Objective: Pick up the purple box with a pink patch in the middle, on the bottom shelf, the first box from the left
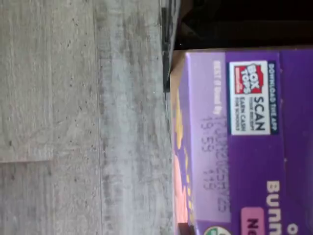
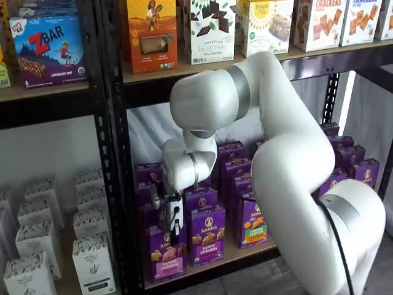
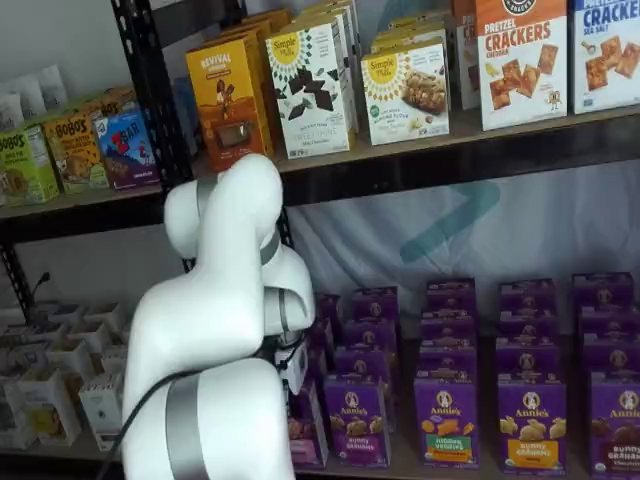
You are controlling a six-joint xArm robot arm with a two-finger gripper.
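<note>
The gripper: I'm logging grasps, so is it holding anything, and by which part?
Cannot be told. In a shelf view the gripper hangs right over the top of the purple box on the bottom shelf, but whether its fingers have closed on the box does not show.

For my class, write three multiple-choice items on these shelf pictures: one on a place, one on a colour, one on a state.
1. Where is the small purple carton with a pink band?
A. On the higher board, among the cracker boxes
B. On the lowest tan wooden board
C. On the floor

2. What is the main colour of the Z Bar box?
A. Blue
B. Green
C. White

3. How does the purple carton with the pink band stand?
A. Lying on its front
B. Torn open
C. Upright

Answers: 1 B, since a shelf view shows its base on the lowest board. 2 A, since its front is blue under the red lettering. 3 C, since its logo sits above the pink band.
</note>
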